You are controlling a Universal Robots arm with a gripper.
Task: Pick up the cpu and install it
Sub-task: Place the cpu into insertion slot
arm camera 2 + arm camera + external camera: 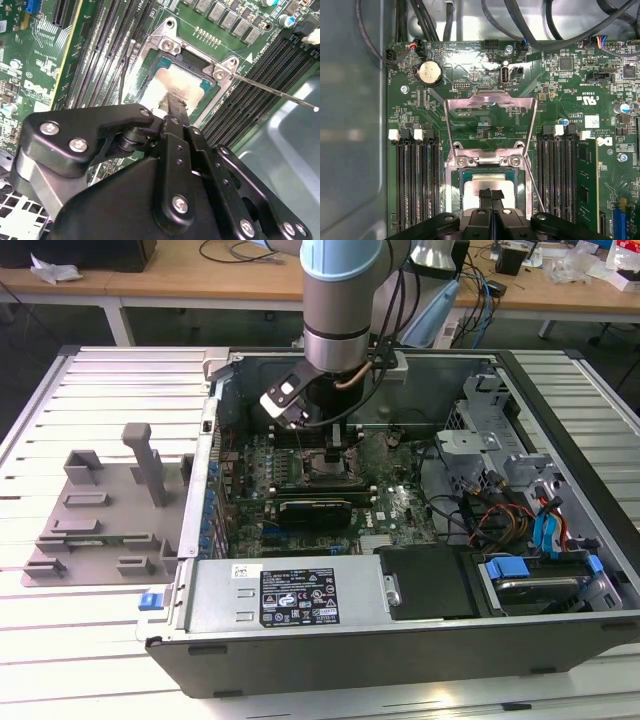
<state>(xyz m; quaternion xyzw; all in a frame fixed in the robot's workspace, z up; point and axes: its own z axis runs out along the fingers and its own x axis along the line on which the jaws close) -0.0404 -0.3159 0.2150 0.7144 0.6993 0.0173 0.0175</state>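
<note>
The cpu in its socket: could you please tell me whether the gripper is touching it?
Cannot tell. In both wrist views the shut gripper has its tips overlapping the silver top of the cpu, but neither view shows contact or a gap plainly.

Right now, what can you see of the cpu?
The cpu is a small flat square with a shiny silver-grey metal top and a dark green edge. It lies level in the motherboard's socket, whose load plate stands open. The shut gripper sits over its middle; contact is unclear.
</note>
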